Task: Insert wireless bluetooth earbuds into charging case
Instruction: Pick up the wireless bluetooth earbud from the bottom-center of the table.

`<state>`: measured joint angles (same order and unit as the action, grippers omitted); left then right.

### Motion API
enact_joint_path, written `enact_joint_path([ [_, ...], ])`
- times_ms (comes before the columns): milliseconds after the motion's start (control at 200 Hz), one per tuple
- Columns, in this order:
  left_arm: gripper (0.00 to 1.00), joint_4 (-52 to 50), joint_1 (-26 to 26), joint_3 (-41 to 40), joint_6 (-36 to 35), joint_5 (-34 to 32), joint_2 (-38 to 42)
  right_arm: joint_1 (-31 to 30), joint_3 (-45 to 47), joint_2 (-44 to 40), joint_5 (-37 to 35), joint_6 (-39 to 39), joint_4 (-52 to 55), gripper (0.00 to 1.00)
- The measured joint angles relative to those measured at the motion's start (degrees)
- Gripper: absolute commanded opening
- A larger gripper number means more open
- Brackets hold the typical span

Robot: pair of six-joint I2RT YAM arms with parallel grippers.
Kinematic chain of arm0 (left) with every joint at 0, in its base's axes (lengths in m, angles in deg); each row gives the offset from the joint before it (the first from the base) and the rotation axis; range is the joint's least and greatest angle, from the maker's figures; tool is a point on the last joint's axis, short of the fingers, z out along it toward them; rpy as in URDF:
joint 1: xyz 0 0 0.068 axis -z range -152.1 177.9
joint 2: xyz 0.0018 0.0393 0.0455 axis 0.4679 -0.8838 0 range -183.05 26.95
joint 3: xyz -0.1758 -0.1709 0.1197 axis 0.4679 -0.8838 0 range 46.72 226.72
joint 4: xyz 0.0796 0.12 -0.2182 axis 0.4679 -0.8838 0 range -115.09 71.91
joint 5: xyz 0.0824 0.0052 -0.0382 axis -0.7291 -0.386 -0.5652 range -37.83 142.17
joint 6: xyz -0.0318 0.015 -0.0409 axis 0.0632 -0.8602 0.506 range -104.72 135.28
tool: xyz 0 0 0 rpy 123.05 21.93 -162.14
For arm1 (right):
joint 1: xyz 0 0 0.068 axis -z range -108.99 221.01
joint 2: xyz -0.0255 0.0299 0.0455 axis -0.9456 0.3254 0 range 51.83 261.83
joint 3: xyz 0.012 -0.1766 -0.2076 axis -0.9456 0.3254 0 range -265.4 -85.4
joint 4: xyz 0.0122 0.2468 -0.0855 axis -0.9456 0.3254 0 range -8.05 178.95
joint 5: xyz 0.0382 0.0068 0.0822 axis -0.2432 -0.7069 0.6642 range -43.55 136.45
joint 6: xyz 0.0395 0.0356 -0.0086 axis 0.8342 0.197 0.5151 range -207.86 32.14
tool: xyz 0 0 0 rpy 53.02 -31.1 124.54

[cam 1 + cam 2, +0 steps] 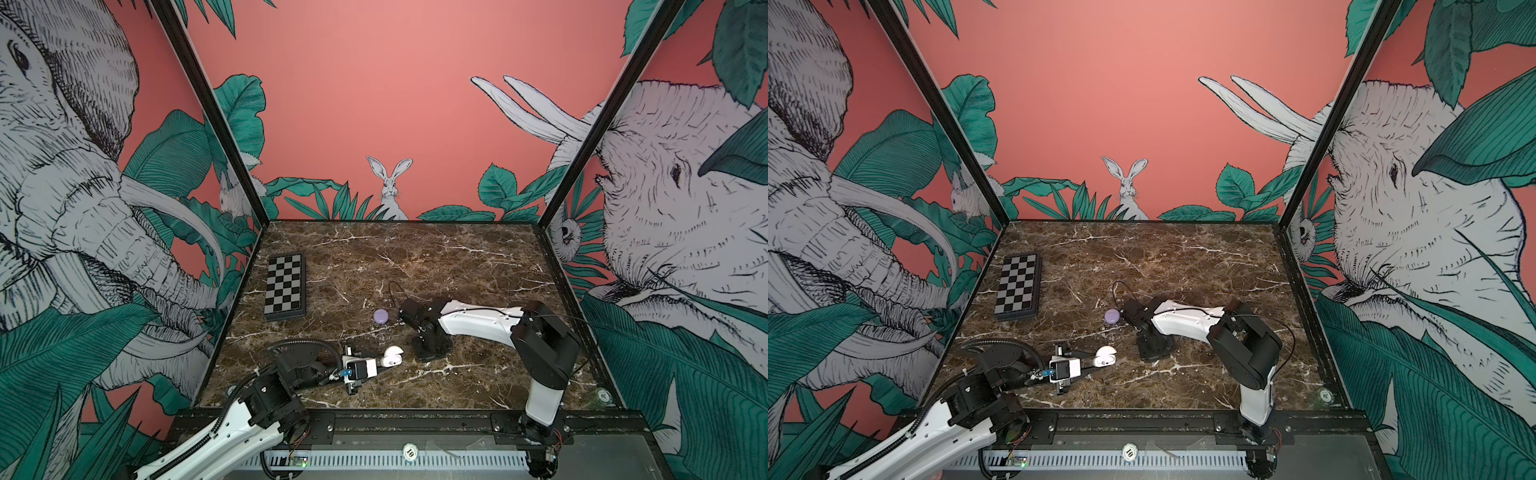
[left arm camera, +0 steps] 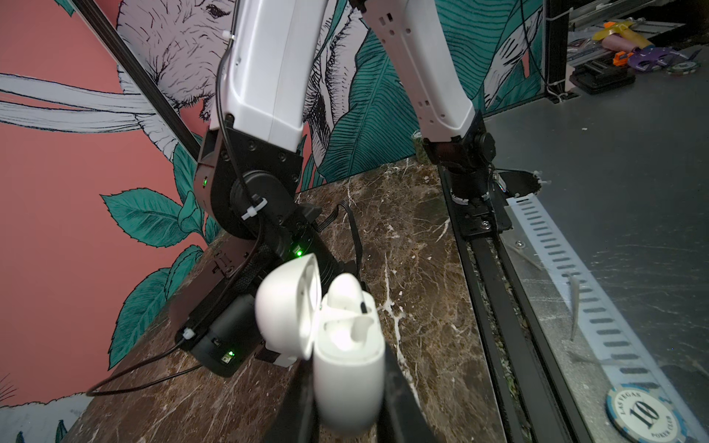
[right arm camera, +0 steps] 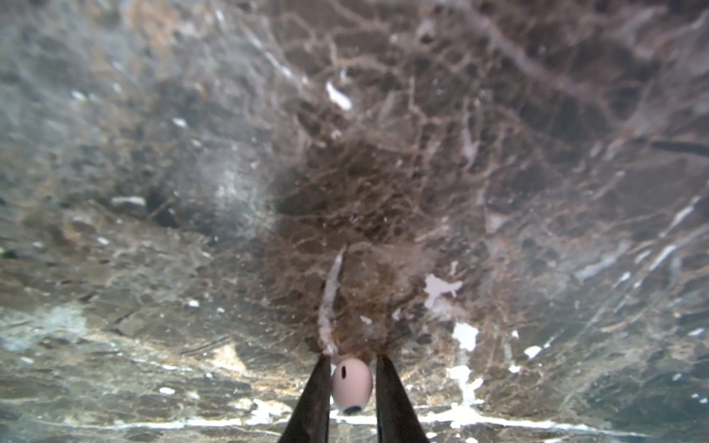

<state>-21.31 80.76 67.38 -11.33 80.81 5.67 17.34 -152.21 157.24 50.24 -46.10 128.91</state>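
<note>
Only readable thing I can spot from here is the round white-and-blue poker chip lying on the grey metal ledge. It says "LAS VEGAS", a big "10", then "POKER CLUB". In both top views only its "10" is legible.

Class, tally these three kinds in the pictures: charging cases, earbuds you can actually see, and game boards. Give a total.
Charging cases: 2 (white case, open; lilac case)
Earbuds: 2 (white earbud in the white case; lilac earbud)
Chessboard: 1
Total: 5
</note>
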Motion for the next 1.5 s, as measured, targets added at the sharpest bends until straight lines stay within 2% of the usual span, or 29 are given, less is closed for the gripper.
enact_joint_path([
  [385, 0.00, -0.26, 0.00, 0.00, 0.00, 0.00, -0.09, 0.13, 0.59, -0.50, 0.13, 1.55, -0.68, 0.16],
  [870, 0.00, 0.11, 0.02, 0.00, 0.66, -0.61, -1.46, 0.55, 2.80, -9.64, -4.44, 2.97, -1.36, 0.15],
  [1170, 0.00, 4.59, 0.02, 0.02, 6.10, -2.40, -4.61, 0.55, 2.34, -18.14, -7.58, 2.97, 0.33, 0.16],
  [1500, 0.00, 13.35, 0.07, 0.92, 16.65, -7.39, -10.45, 0.48, 2.16, -24.22, -10.23, 2.75, 2.93, 0.16],
])
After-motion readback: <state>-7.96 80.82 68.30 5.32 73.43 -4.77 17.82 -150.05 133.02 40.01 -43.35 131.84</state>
